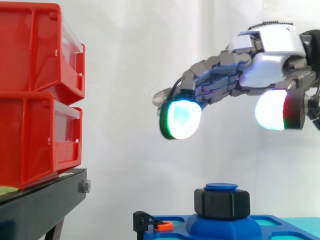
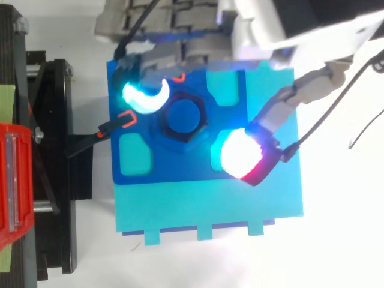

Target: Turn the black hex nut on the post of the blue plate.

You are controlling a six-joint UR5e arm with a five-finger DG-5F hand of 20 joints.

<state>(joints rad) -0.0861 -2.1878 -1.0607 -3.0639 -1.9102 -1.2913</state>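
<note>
Surroundings: two red plastic bins [image 1: 35,95] are stacked on a black metal stand [image 1: 45,202], well apart from the work. A white curtain [image 1: 130,60] hangs behind.
Task thing: the black hex nut [image 1: 222,202] sits on the round blue post [image 1: 221,187] at the middle of the blue plate with pale cyan pockets [image 2: 135,180]. The post's cap shows just above the nut.
Under the plate: a flat turquoise board [image 2: 210,204] juts out past two sides.
Near the nut: a small black clamp with an orange tab [image 1: 159,225] sits at the plate's edge facing the stand.
Hand pose: the grey-and-white robot hand [image 1: 272,67] hovers above the nut, palm down and clear of it.
Hand state: its fingers reach out, spread and only gently bent, holding nothing. One glowing fingertip [image 1: 181,119] and the thumb pad [image 2: 243,155] lie on opposite sides of the nut from above.
Hidden: from above the hand covers the plate's far edge. The side view's lower edge cuts off the plate. The nut hides the post's shaft.
</note>
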